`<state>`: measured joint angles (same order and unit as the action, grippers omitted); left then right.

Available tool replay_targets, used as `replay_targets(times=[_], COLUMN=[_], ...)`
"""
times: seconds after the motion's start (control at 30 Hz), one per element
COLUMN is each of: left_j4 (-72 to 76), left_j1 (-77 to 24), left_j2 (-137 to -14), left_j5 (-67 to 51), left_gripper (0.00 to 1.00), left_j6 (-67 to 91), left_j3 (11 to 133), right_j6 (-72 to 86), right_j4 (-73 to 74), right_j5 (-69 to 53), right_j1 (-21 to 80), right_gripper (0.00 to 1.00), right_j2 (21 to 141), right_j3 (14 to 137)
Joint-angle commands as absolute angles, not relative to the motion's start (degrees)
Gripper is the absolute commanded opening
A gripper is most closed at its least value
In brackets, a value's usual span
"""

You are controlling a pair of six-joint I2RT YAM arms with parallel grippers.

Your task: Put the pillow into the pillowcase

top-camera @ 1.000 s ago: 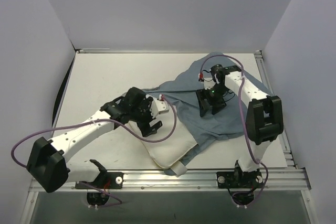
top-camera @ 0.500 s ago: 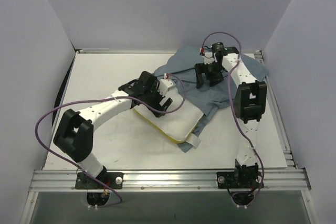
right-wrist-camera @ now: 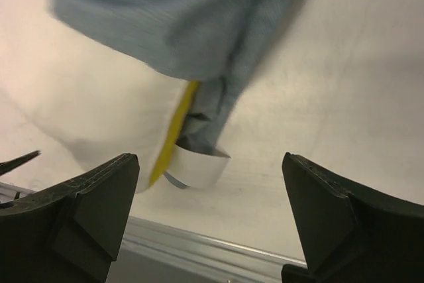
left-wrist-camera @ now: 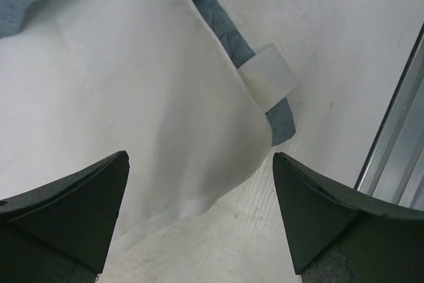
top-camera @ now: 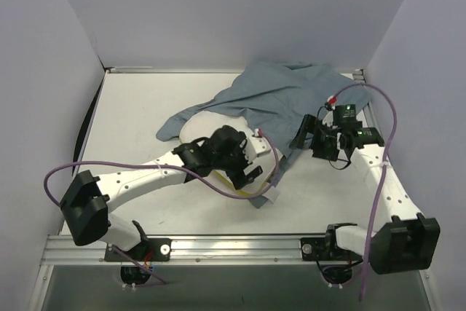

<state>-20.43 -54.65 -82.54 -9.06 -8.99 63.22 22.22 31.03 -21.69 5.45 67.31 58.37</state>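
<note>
Broadly, the white table (top-camera: 145,107) fills the top view, with a metal rail (top-camera: 240,242) along its near edge. On it, the grey-blue pillowcase (top-camera: 284,96) is the biggest thing. It lies crumpled from the far right corner towards the middle, and one flap reaches out to the left. The white pillow (top-camera: 207,121) lies in the middle of the table with its far part covered by the pillowcase. A bare patch shows beside the left flap, and its near end sticks out towards the rail.

The left arm reaches in from the near left and crosses over the pillow. Its end effector (top-camera: 246,175) hangs above the near end of the pillow. In the left wrist view the fingers (left-wrist-camera: 73,210) are spread wide with nothing between them, and the pillow (left-wrist-camera: 132,97) lies below. A strip of pillowcase (left-wrist-camera: 218,24) runs along the pillow's edge.

The right end effector (top-camera: 309,143) is at the right edge of the pillowcase and points left. In the right wrist view its fingers (right-wrist-camera: 344,223) also stand wide apart and hold nothing. That picture is blurred.

The pillow's yellow band (right-wrist-camera: 175,130) shows there, below the hanging cloth. Smallest is a white tag (top-camera: 271,196) at the pillow's near corner, lying on the table.
</note>
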Motion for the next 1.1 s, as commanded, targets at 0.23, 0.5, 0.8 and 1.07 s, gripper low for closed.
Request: replay_targets(times=[0.23, 0.5, 0.8, 1.07], left_j4=[-16.44, -17.05, -18.81, -10.39], left_j1=[-62.49, -56.61, -49.93, -47.90], left_j2=[-98.69, -105.39, -99.93, -104.14], left_j5=[9.57, -4.18, -21.88, -12.23], left_gripper=[0.97, 0.16, 0.00, 0.00], left_j6=[-3.08, -1.23, 3.42, 6.67], left_j3=[70.22, 75.58, 79.27, 84.19], right_j6=[33.40, 34.89, 38.50, 32.18], right_j4=[20.84, 9.33, -5.35, 7.80], right_j5=[-25.40, -27.16, -26.44, -43.05], right_j1=[4.83, 5.01, 8.26, 13.35], right_gripper=[0.89, 0.80, 0.37, 0.00], right_j2=[72.67, 84.89, 96.41, 75.35], right_j3=[38.68, 37.88, 37.44, 36.73])
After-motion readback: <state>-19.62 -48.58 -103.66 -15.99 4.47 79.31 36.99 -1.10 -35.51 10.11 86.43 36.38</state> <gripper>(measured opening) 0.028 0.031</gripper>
